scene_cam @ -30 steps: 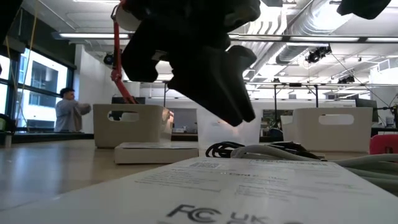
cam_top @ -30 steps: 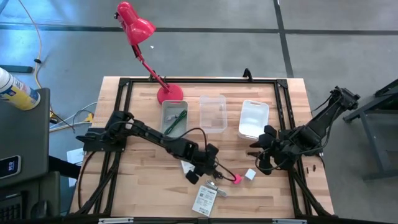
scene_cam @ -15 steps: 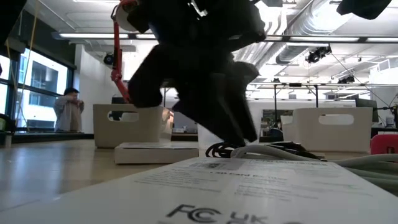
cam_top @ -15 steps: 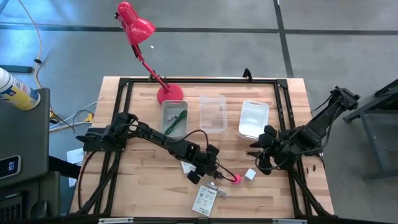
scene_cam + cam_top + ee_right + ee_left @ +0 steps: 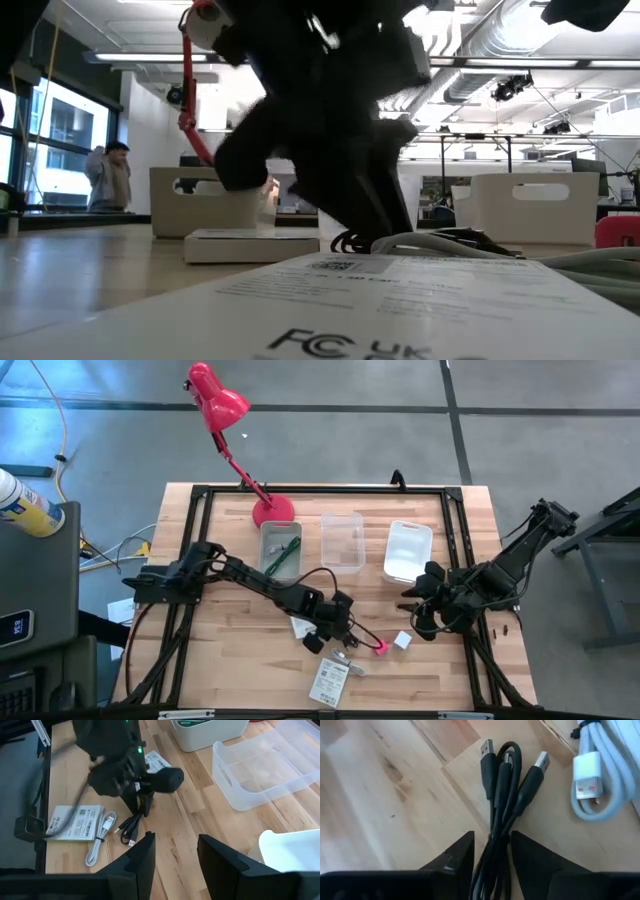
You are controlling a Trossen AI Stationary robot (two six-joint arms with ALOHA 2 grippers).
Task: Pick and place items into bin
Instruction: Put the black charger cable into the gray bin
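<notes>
High view: left pincer [image 5: 338, 632] low over the counter [image 5: 230, 660] centre, right pincer [image 5: 420, 610] waiting near the white bin [image 5: 408, 550]; left wrist view: fingers spread, straddling the black cable [image 5: 501, 795] lying on the wood beside a white cable [image 5: 600, 775]; right wrist view: fingers spread, holding nothing.

Your light wood table [image 5: 230, 650] carries: red desk lamp base [image 5: 274, 511], 3 bins at back, white printed card [image 5: 329, 680], black USB cable [image 5: 502, 785], white cable [image 5: 600, 775], pink cube [image 5: 381, 648], white cube [image 5: 402, 641].
</notes>
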